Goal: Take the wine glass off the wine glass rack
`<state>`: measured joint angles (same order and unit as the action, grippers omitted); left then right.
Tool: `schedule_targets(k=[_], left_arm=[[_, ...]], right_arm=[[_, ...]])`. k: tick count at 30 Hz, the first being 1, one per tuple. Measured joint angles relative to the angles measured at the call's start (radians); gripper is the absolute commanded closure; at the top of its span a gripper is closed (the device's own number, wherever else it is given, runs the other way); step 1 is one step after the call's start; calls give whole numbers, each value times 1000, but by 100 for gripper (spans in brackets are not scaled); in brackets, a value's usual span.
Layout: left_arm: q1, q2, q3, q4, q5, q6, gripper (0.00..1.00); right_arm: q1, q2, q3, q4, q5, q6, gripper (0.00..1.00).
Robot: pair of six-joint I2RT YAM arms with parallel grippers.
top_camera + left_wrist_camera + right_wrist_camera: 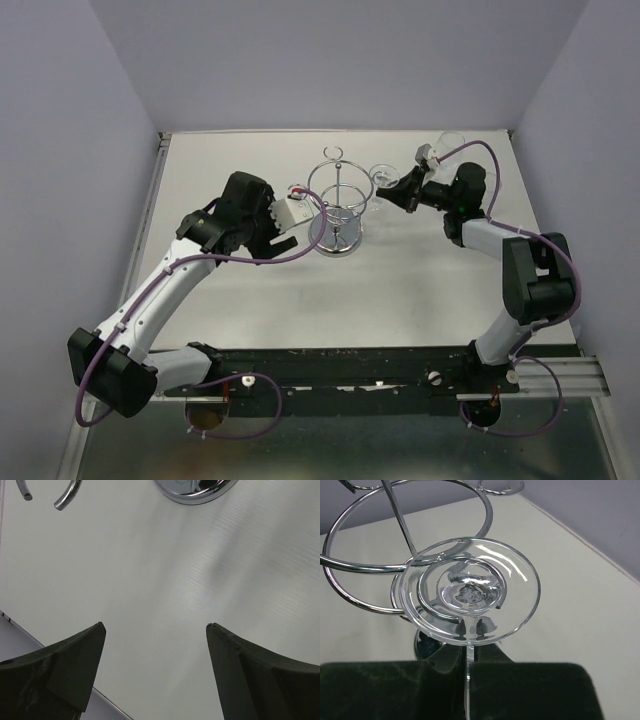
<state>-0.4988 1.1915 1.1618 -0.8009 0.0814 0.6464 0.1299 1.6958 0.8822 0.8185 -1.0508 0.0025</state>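
The chrome wine glass rack (337, 205) stands mid-table, with round mirrored base, post and large ring. A clear wine glass (381, 178) hangs upside down at the rack's right side, its foot (470, 592) resting on a small loop. My right gripper (388, 193) is shut on the glass's stem (469, 637) just below the foot. My left gripper (280, 230) is open and empty, just left of the rack, above the bare table; the rack's base (195, 490) shows at the top of the left wrist view.
A second clear glass (451, 143) stands at the back right near the wall. Pale lavender walls enclose the table at the back and sides. The black mounting rail (350, 365) runs along the near edge.
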Motion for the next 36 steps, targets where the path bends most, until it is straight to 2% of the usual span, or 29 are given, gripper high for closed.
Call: schedule_targets(k=[18, 36], left_arm=[[-7, 2, -42, 37, 1, 0, 1], [-7, 2, -42, 65, 0, 1, 1]], right_arm=[[-1, -55, 0, -26, 18, 23, 99], [-49, -160, -33, -152, 77, -67, 99]])
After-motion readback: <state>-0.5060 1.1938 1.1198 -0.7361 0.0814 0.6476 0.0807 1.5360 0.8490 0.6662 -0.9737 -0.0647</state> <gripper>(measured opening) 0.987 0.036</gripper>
